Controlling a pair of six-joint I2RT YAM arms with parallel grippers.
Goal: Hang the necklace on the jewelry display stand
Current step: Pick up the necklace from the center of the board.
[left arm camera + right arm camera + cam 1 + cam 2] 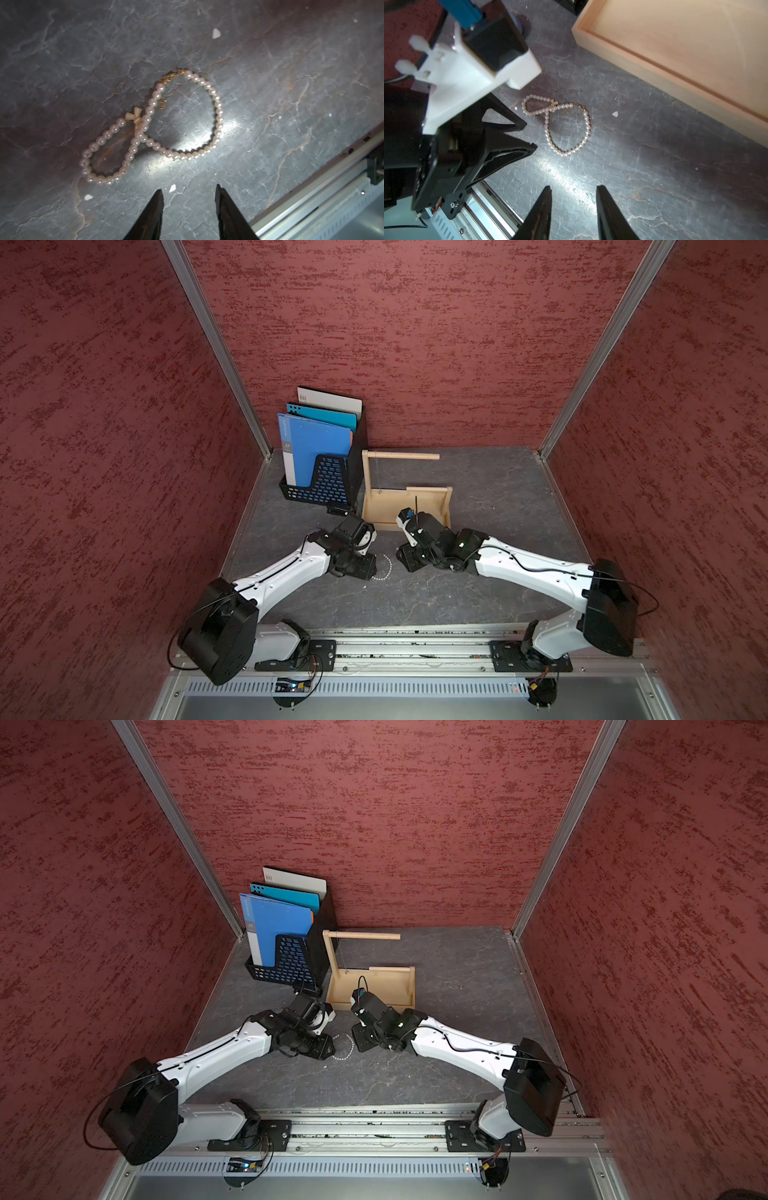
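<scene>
A pearl necklace with a small bow charm lies loose on the grey table, twisted into two loops. In both top views it shows as a pale arc between the two wrists. My left gripper hovers over the table just short of the smaller loop, open and empty. Facing it from the other side of the necklace, my right gripper is also open, with nothing between its fingers. The pale wooden jewelry display stand stands just behind, its tray edge near the necklace.
A black mesh file rack with blue folders stands left of the stand, against the back wall. A thin strand hangs from the stand's long arm. Red walls close three sides. A metal rail runs along the front edge.
</scene>
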